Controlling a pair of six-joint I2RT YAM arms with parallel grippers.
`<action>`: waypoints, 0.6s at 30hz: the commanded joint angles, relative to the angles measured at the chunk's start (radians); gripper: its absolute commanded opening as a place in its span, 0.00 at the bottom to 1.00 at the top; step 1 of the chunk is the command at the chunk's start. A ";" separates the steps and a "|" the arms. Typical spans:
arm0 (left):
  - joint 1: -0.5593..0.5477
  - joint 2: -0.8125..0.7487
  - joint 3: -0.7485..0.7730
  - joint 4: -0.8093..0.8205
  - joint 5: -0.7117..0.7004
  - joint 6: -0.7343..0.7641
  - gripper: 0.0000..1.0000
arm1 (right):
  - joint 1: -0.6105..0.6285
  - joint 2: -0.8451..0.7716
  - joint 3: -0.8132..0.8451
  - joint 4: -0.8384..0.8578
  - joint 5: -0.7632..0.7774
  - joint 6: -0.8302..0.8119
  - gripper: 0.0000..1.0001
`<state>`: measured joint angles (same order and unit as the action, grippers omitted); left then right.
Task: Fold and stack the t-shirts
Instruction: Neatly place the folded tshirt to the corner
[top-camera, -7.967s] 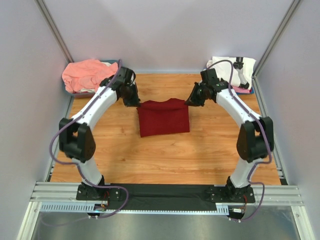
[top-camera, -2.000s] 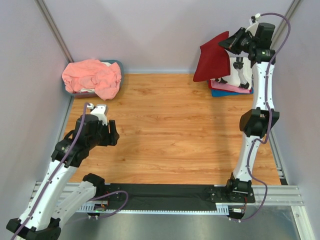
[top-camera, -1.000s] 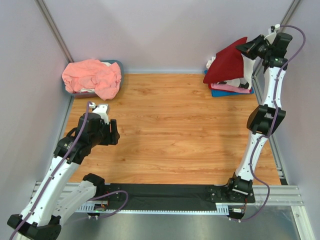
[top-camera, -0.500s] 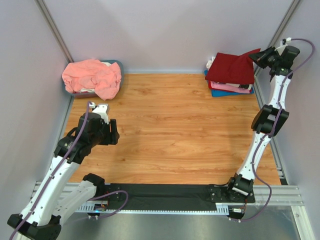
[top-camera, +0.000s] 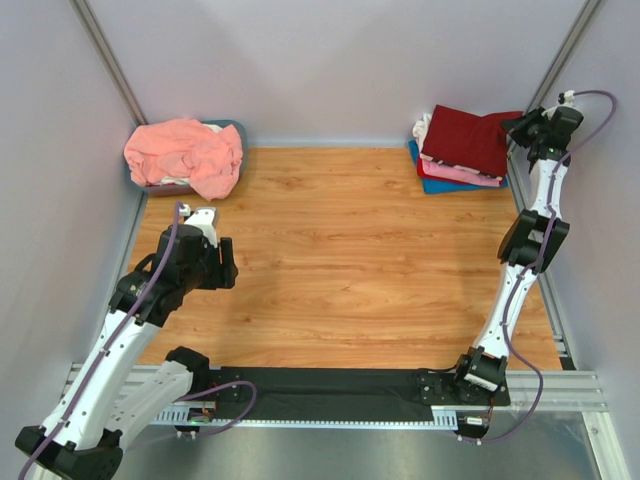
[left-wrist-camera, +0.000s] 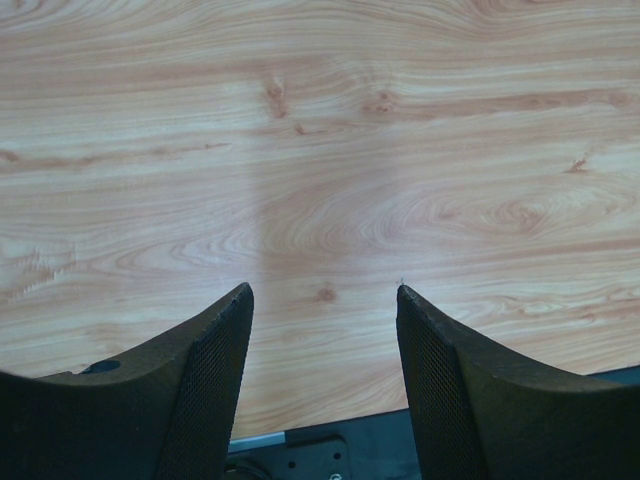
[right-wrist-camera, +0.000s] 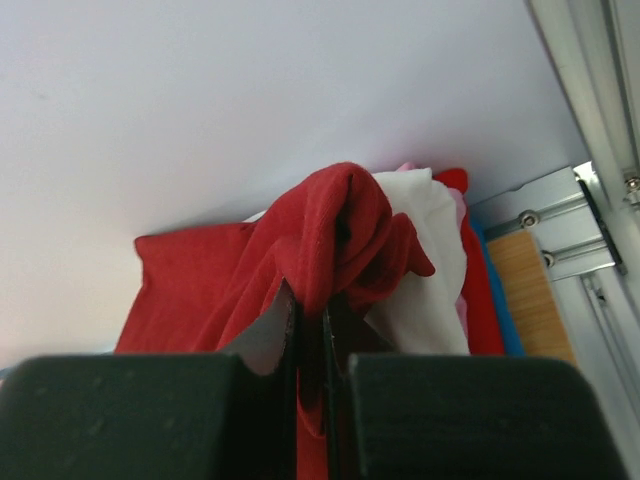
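Note:
The folded dark red t-shirt (top-camera: 468, 137) lies on top of the stack at the back right, over a pink t-shirt (top-camera: 460, 173) and a blue one (top-camera: 450, 186). My right gripper (top-camera: 515, 127) is at the stack's right edge, shut on a bunched edge of the dark red t-shirt (right-wrist-camera: 330, 240). White cloth (right-wrist-camera: 425, 260) shows beside it. A salmon-pink t-shirt (top-camera: 185, 152) is heaped at the back left. My left gripper (left-wrist-camera: 322, 292) hangs open over bare wood near the table's left side (top-camera: 215, 262), with nothing between its fingers.
A grey-blue bin (top-camera: 170, 186) holds the salmon-pink heap. Grey walls with metal posts (top-camera: 105, 55) enclose the wooden table (top-camera: 350, 260). A black strip and a metal rail (top-camera: 330, 385) run along the near edge.
My right arm has swung the dark red t-shirt rightward; it now lies flat on the stack. The left arm has let go of it and moved left.

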<state>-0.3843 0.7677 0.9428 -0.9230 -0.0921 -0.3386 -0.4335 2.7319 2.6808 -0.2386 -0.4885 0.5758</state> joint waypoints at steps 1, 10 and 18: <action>0.005 0.002 0.002 0.012 -0.012 -0.013 0.66 | -0.014 0.032 0.034 0.136 0.105 -0.008 0.00; 0.007 0.005 0.002 0.010 -0.015 -0.014 0.66 | 0.016 0.069 0.004 0.269 0.295 -0.109 0.00; 0.007 -0.014 0.001 0.015 -0.011 -0.013 0.66 | 0.009 0.003 -0.139 0.288 0.294 -0.090 0.74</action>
<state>-0.3836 0.7715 0.9428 -0.9234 -0.0990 -0.3389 -0.4038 2.7865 2.5862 0.0078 -0.2497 0.4801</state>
